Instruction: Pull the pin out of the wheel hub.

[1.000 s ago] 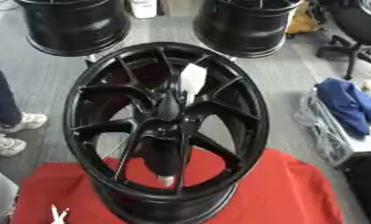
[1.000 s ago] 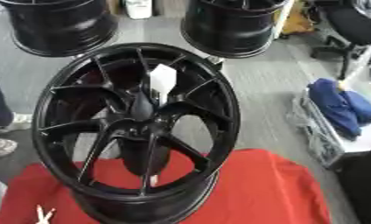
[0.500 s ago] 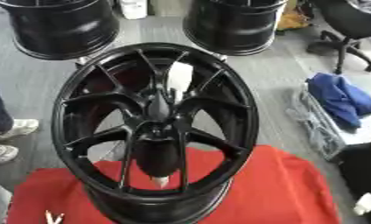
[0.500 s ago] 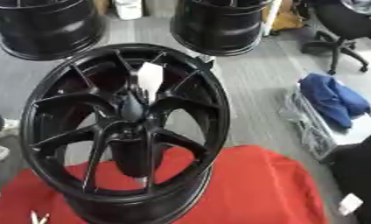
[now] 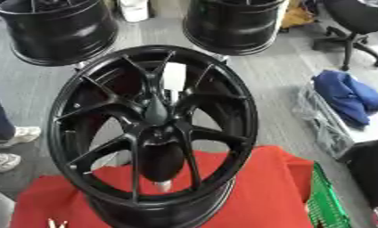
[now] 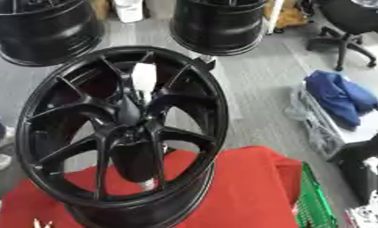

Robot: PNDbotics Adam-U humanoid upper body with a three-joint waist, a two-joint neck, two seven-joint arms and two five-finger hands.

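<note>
Left eye view: black wheel point(image 5: 153, 133) lies flat on the red-covered worktop point(image 5: 262, 196), hub point(image 5: 154, 116) facing the camera, presumably for access. No pin identifiable; only part of the right robot hand is visible, so its state and relative positions cannot be told.

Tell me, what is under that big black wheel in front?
The wheel lies on a red cloth that spreads out around its base. Whatever the cloth lies on is covered. A green crate edge shows beside the cloth, on the right.
</note>
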